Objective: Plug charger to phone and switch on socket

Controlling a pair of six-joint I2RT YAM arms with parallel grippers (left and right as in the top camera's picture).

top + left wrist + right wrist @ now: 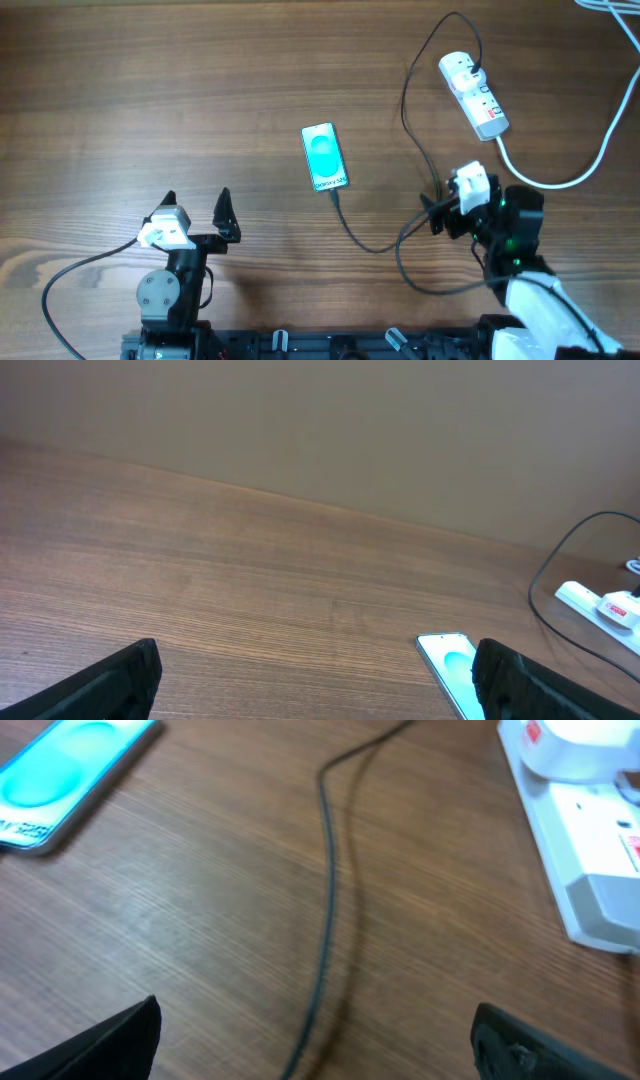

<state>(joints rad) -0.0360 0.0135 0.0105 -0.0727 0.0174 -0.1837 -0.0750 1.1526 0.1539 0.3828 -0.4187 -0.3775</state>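
The phone [324,157] lies face up mid-table with its cyan screen lit. The thin black charger cable [352,232] meets the phone's near end, loops past my right gripper and runs up to the white socket strip [474,95] at the back right. My right gripper [432,212] is open and empty, low over the cable [325,900], with the phone [60,775] to its left and the socket [590,850] beyond it. My left gripper [196,206] is open and empty at the front left. Its wrist view shows the phone [450,660] and socket [600,605].
The socket's thick white cord [560,180] curves off to the right edge of the table. The wooden table top [150,90] stretches to the left and back. A plain wall [320,420] stands behind the table.
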